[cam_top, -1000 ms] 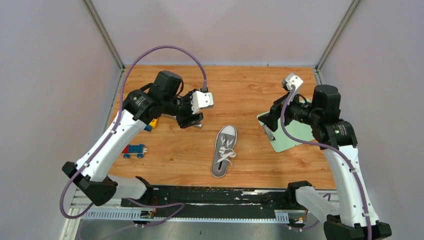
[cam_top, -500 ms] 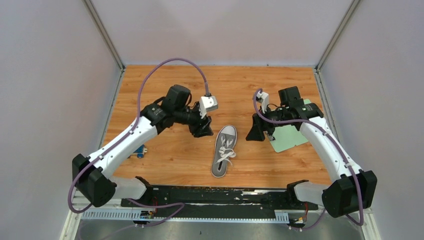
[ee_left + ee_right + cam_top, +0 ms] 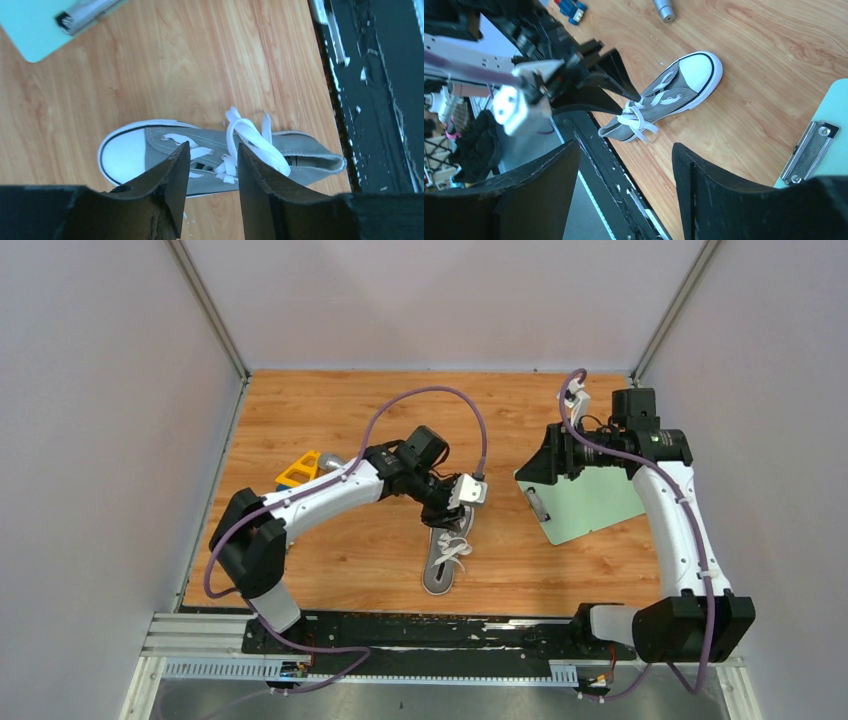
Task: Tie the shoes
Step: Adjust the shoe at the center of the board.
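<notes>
Robotics lab test cell: grey panel walls [image 3: 90, 440], aluminium corner posts [image 3: 207, 310], wooden tabletop [image 3: 340, 550].

Bright even light from above, soft faint shadows, overhead view sharp, wrist views blurred close up, edges perhaps bent.

Mint-green clipboard [image 3: 590, 508], yellow block [image 3: 297, 471], silver cylinder [image 3: 664, 9] and blue-red toy brick [image 3: 572, 10] on a wooden table [image 3: 330, 400].

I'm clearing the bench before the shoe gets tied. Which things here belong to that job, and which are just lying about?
Part of the job:
- grey sneaker
- white laces
- left arm's fingers, open right at the laces
- right arm's fingers, open, off to the side

Just lying about:
- green clipboard
- yellow block
- metal cylinder
- blue toy car
</notes>
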